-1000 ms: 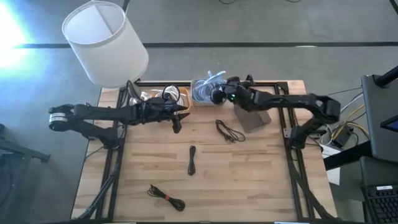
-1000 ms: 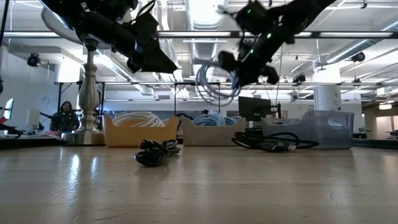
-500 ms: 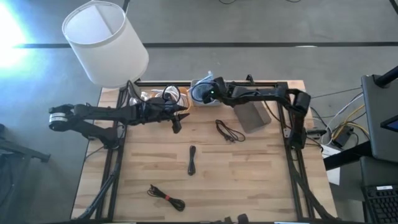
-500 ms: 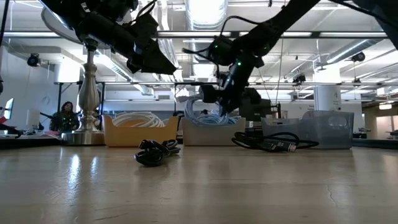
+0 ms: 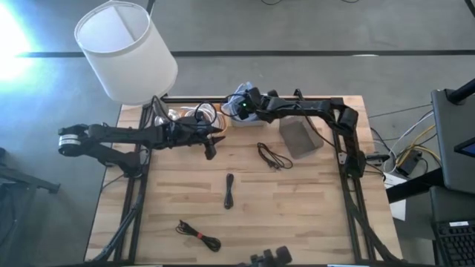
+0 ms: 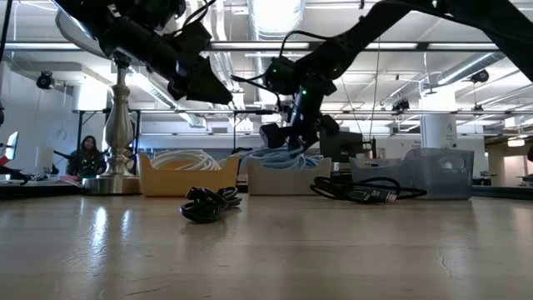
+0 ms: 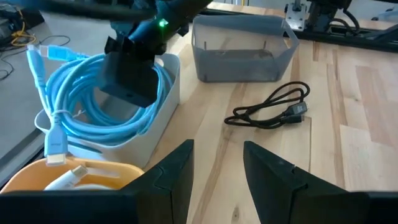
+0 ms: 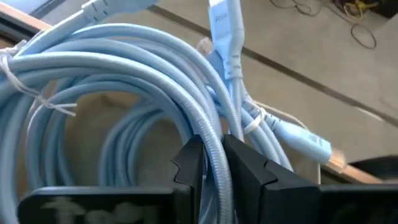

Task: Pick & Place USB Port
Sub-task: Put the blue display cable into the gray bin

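Note:
A light blue cable coil bound with white ties lies in the white bin at the table's far edge, seen also as the coil in the high view. My right gripper reaches into that bin from the right and is opening to let go of the coil. My left gripper is open and hovers above the table just near of the orange bin, touching nothing. White cables fill the orange bin. My right gripper has one strand of the blue coil between its two opening fingers, the fingers lying across the strand. It comes from above, slanting down toward the table's left. The coil's lower loops rest in the white bin.
A grey bin sits right of the white bin. Black cable bundles lie on the wood: one near the grey bin, one mid-table, one by the near edge. A lamp stands at the far left corner.
My right gripper has carried the blue coil slightly toward the table's left, over the white bin, and lowered it. The coil hung clear in the air before; now its loops sit in the bin.

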You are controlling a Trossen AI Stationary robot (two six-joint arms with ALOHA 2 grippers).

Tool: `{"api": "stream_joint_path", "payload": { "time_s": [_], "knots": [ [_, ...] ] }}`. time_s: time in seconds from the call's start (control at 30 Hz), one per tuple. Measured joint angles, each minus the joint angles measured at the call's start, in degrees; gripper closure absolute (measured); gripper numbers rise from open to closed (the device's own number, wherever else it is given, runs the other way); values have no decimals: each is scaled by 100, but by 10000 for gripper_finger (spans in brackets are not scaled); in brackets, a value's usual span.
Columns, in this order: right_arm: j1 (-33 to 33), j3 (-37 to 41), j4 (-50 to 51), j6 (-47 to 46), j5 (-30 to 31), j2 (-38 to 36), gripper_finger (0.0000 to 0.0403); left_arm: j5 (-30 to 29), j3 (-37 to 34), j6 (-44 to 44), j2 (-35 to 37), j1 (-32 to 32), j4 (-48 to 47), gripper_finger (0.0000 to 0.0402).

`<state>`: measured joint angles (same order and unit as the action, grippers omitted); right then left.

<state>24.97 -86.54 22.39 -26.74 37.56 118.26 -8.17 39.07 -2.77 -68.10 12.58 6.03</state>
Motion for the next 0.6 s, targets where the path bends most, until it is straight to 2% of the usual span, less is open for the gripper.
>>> {"api": "stream_joint_path", "payload": {
  "time_s": [0.23,0.6],
  "knots": [
    [45,-15,68,224,11,-108,311,0,0,-59,0,0,-133,259],
    [46,-20,140,1194,13,-157,264,0,0,-115,0,-5,-211,259]
  ]
}}
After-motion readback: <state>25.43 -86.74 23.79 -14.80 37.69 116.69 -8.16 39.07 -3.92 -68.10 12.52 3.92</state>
